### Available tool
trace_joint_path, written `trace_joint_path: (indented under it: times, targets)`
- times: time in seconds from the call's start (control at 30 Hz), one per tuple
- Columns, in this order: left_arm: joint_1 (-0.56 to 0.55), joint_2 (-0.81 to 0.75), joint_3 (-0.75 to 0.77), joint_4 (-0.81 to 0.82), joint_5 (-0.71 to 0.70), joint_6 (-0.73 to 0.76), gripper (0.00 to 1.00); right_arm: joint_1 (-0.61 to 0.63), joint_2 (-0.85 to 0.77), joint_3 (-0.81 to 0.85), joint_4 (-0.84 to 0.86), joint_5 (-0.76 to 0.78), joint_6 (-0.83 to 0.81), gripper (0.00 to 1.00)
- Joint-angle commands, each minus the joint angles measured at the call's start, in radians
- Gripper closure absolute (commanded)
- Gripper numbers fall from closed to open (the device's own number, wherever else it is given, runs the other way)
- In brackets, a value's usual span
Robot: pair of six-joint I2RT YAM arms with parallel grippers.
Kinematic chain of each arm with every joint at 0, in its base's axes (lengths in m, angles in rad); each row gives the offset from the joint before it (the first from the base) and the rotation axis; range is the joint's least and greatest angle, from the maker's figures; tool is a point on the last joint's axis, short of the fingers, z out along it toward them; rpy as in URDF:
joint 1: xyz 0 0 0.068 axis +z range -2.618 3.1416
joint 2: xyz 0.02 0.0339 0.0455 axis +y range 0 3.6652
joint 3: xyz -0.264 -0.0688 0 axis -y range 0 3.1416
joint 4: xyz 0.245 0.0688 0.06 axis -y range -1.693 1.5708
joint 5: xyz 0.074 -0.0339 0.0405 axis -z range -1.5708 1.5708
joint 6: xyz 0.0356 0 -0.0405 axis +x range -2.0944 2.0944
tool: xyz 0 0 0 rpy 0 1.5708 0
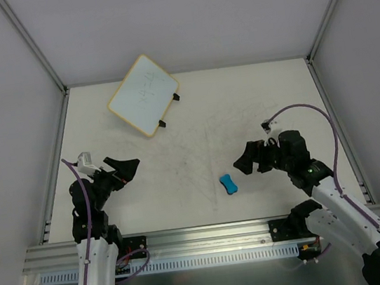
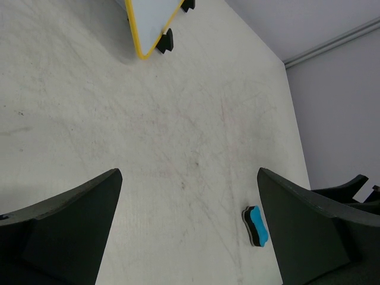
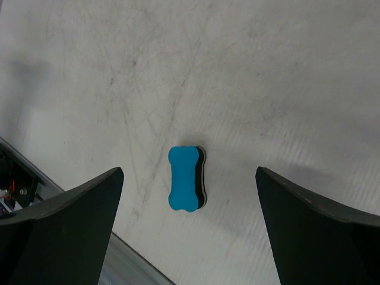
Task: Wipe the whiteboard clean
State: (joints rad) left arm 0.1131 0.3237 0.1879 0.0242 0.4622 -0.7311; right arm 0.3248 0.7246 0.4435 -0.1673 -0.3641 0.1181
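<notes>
**Top external.** Both claws stand spread and hold nothing. The whiteboard (image 1: 142,96) lies at the far left of the table (image 1: 255,105), close to the back wall. It is turned cornerwise. Its long axis runs from far-right to near-left, and its two black clips (image 1: 168,110) sit on the edge facing the table centre. It is ahead of the left gripper (image 1: 129,171) and slightly to its right, and well apart from it. The right gripper (image 1: 244,162) is clearly farther off, so I judge the left arm the nearer one for steadying the board. The blue eraser (image 1: 229,184) lies between the arms, just beside the right gripper and slightly nearer the bases. Its long axis runs roughly near-to-far.

**Left wrist.** The fingers are wide apart over bare table. One corner of the whiteboard (image 2: 151,21) shows at the upper edge, well ahead. The eraser (image 2: 256,225) lies off to the right, beside the right finger.

**Right wrist.** The eraser (image 3: 187,178) lies on the table centred between the spread fingers, untouched. Its long axis runs across the closing line, so I judge the jaws would close on its narrow waist. The whiteboard is not in this view.
</notes>
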Motion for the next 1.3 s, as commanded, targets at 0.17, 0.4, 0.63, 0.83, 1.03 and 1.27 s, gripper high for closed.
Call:
trace_joint_path:
  times: [0.17, 0.4, 0.63, 0.83, 1.03, 1.27]
  targets:
    - [0.007, -0.011, 0.025, 0.011, -0.008, 0.025, 0.01, 0.289, -0.03, 0.017, -0.11, 0.257, 0.003, 0.01]
    - [0.007, -0.009, 0.022, 0.011, -0.01, 0.027, 0.01, 0.509, 0.002, -0.057, -0.091, 0.44, 0.077, 0.01]
    - [0.007, -0.011, 0.025, 0.01, -0.002, 0.036, 0.01, 0.66, 0.117, -0.048, -0.09, 0.623, 0.124, 0.06]
    - [0.008, -0.014, 0.024, 0.011, -0.005, 0.036, 0.01, 0.724, 0.269, 0.02, -0.086, 0.701, 0.141, 0.14]
    - [0.008, -0.014, 0.027, 0.006, -0.004, 0.038, 0.01, 0.75, 0.366, 0.073, -0.069, 0.734, 0.137, 0.15]
    - [0.008, -0.017, 0.027, 0.005, -0.008, 0.039, 0.01, 0.75, 0.398, 0.103, -0.063, 0.711, 0.153, 0.23]
